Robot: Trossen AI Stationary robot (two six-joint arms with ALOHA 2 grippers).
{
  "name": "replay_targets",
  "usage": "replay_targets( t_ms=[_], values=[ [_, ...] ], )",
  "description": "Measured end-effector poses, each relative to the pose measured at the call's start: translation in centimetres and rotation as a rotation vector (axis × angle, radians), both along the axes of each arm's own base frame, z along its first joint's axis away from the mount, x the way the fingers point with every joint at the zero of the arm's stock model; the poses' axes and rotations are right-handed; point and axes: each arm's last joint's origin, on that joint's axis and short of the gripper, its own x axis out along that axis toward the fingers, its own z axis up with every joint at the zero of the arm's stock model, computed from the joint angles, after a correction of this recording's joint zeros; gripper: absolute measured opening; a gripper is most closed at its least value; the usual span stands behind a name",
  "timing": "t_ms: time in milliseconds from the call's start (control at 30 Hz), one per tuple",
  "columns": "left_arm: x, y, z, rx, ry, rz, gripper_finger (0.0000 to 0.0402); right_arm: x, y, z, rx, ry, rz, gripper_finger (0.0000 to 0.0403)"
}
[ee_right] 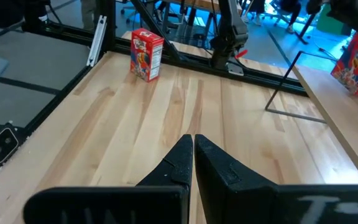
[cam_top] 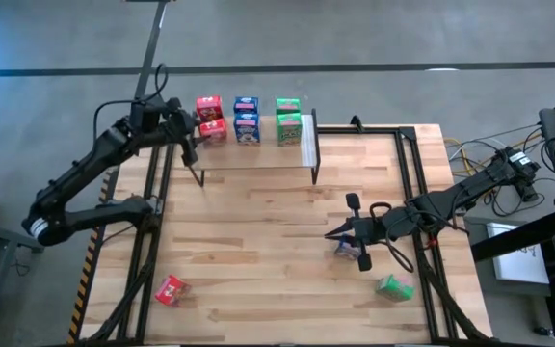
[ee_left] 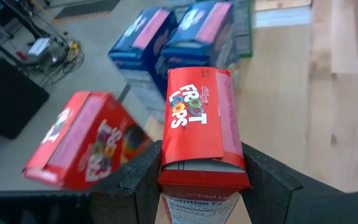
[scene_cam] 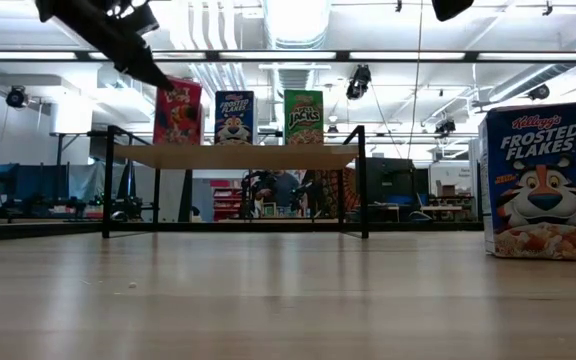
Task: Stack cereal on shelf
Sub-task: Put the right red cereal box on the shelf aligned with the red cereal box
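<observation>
- Wooden tabletop (cam_top: pixel 258 251) carrying the shelf (cam_top: pixel 258 159) at its far edge.
- Shelf bearing red (cam_top: pixel 210 130), blue (cam_top: pixel 247 123) and green (cam_top: pixel 289 122) cereal boxes.
- Lying on the tabletop: red box (cam_top: pixel 171 289), blue box (cam_top: pixel 348 249), green box (cam_top: pixel 394 287).

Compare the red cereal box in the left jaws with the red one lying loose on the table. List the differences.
The Froot Loops box is clamped in the left gripper up at the shelf; the loose red box is held by nothing. The gripped box sits beside the red, blue and green stacks; the loose one lies at the table's opposite edge, askew. Both are small red cereal boxes.
</observation>
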Motion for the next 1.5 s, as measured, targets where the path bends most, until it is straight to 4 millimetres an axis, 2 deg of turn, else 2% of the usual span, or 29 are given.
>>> replay_targets(
  t_ms=[367,1033,1367,1500],
  values=[
    [0.6,1.5,-0.9,-0.039,0.030,0.002,0.0167,0.0,0.0,0.0,0.002,0.001,-0.002,0.0009],
    [0.4,1.3,-0.8,-0.068,0.005,0.040,0.0168,0.0,0.0,0.0,0.003,0.002,-0.002,0.0009],
    [0.2,1.4,-0.7,-0.057,0.014,0.084,0.0211,0.0,0.0,0.0,0.001,0.001,-0.002,0.0009],
    [0.1,1.2,0.6,-0.054,-0.015,0.095,0.0224,0.0,0.0,0.0,0.001,0.001,-0.002,0.0009]
  ],
)
